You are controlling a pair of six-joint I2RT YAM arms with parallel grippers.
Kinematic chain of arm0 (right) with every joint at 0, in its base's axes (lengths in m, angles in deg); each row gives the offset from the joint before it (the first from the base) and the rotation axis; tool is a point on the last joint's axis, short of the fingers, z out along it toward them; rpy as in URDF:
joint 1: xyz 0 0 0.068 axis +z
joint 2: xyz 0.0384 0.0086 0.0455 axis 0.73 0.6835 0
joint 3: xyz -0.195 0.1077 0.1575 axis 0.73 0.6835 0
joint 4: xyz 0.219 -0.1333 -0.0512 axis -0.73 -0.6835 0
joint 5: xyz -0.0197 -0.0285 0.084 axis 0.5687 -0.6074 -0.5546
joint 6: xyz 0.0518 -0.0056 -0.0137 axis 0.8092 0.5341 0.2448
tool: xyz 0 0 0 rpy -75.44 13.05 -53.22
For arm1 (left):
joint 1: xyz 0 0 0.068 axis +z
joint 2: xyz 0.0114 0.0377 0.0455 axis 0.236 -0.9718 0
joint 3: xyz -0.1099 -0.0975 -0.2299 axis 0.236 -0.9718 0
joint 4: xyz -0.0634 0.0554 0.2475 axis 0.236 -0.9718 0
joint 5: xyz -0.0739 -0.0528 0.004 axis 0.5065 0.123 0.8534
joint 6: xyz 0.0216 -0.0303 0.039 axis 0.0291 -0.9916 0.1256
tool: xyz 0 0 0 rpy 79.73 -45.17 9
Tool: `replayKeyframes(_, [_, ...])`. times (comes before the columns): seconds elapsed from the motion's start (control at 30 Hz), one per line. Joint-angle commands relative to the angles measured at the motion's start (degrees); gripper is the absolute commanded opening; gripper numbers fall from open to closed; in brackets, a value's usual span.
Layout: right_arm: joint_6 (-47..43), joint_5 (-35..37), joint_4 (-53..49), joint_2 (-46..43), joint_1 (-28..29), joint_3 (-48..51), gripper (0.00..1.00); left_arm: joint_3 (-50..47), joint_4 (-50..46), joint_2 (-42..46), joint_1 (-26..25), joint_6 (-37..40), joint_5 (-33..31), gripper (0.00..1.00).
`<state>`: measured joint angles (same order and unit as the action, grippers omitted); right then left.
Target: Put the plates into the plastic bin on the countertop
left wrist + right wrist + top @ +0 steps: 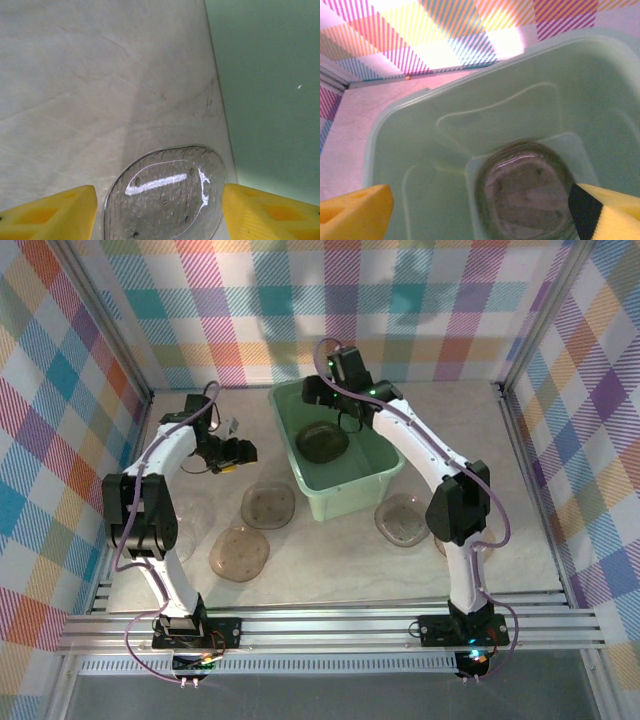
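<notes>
Nearest the top camera, the two arm bases are bolted to an aluminium rail [330, 625] at the near edge of the countertop [330, 570], which is cream, marble-patterned and enclosed by plaid walls [200, 300].

The plastic bin [355, 495], pale mint green, stands at centre towards the back. On its floor lies a smoky brown plate [322, 442]; whether more are stacked under it cannot be told.

Several further plates lie flat on the countertop, three of them in plain view:
- One [268, 505] lies just beside the bin's near-left corner.
- One [238, 553] lies nearer the rail.
- One [402, 520] lies off the bin's near-right side, beside the right arm.

The right gripper [480, 210] hangs over the bin interior. Its yellow fingers [355, 212] are spread wide and hold nothing, with the plate in the bin below them.

The left gripper [160, 212] is left of the bin, above the countertop. Its jaws are likewise apart and empty. A translucent plate [165, 195] lies on the surface between and below its fingers [50, 215], close beside the bin's outer wall [270, 100].
</notes>
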<state>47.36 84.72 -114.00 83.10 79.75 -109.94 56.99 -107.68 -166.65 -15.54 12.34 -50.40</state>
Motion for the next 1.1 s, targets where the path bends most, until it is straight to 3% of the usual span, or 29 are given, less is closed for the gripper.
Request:
replayKeyframes(0.0, [-8.6, -2.9, 2.0, 1.2, -1.2, -3.3, 0.89, -0.4, -3.5, -2.1, -1.0, 2.5, 2.2, 0.65])
replayKeyframes(0.37, [-11.4, -9.2, -1.5, 7.0, -3.0, -11.7, 0.84, -0.8, -10.4, -5.7, -2.0, 7.4, 0.6, 0.60])
replayKeyframes(0.7, [-10.8, -12.1, -1.7, 8.4, -3.0, -12.6, 0.82, -4.5, -9.8, -6.1, -2.8, 7.8, 2.5, 0.55])
replayKeyframes(1.07, [-10.1, -14.2, -3.3, 8.5, -3.0, -11.8, 0.80, -6.4, -7.3, -1.9, -2.8, 6.7, -0.5, 0.57])
